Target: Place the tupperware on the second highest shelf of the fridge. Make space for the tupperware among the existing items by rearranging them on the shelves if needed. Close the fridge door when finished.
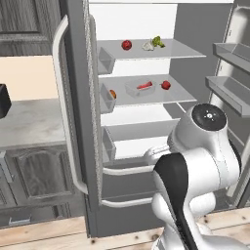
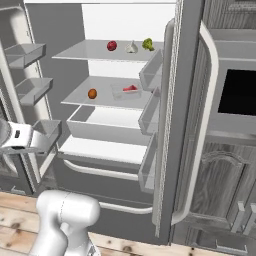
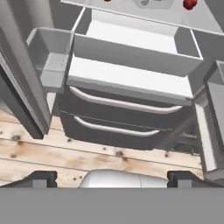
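Hanging low before the fridge [image 1: 78, 146] drawers [image 3: 118, 127], gripper [image 3: 111, 177] spread wide, holding nothing. Sitting well above and beyond gripper on the second highest shelf [image 1: 146, 100]: tupperware [image 1: 140, 88], flanked by red fruit [image 1: 166, 85] and orange piece [image 1: 113, 93].

We see dark wood-grain cabinets [image 1: 34, 176] w/ pale table [image 1: 29, 122] on top, black toaster [image 1: 4, 100] at its left edge, wood plank floor [image 3: 39, 148], black oven window [image 2: 239, 92].
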Tool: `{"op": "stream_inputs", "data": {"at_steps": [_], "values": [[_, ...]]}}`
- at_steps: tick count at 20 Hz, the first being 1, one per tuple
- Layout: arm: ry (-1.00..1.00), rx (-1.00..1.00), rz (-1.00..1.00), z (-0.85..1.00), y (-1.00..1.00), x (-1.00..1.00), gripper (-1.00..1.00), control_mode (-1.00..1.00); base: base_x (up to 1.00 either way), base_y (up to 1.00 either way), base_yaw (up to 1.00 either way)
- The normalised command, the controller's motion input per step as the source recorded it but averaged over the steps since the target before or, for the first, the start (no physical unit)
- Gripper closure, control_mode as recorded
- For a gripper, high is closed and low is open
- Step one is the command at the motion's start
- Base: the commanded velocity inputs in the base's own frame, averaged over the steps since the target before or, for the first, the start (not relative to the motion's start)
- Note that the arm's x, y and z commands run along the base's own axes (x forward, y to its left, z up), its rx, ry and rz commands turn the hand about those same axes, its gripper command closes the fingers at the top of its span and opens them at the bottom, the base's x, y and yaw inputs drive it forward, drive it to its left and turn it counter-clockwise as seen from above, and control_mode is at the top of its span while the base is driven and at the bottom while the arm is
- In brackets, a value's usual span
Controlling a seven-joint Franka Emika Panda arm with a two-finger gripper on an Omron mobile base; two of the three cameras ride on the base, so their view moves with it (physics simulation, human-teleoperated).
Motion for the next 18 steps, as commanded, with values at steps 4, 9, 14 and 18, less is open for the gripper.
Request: {"op": "stream_inputs", "data": {"at_steps": [4, 9, 14, 18], "values": [[0.15, -0.35, 0.16, 0.00, 1.00, 0.01, -1.00, -1.00, 0.00, 0.00, 0.00], [0.10, -0.34, 0.06, 0.00, 0.95, 0.00, -1.00, -1.00, 0.00, 0.00, 0.00], [0.05, -0.31, 0.00, 0.00, 0.92, 0.07, -1.00, -1.00, 0.00, 0.00, 0.00], [0.07, -0.26, 0.00, -0.12, 0.77, 0.34, -1.00, -1.00, 0.00, 0.00, 0.00]]}}
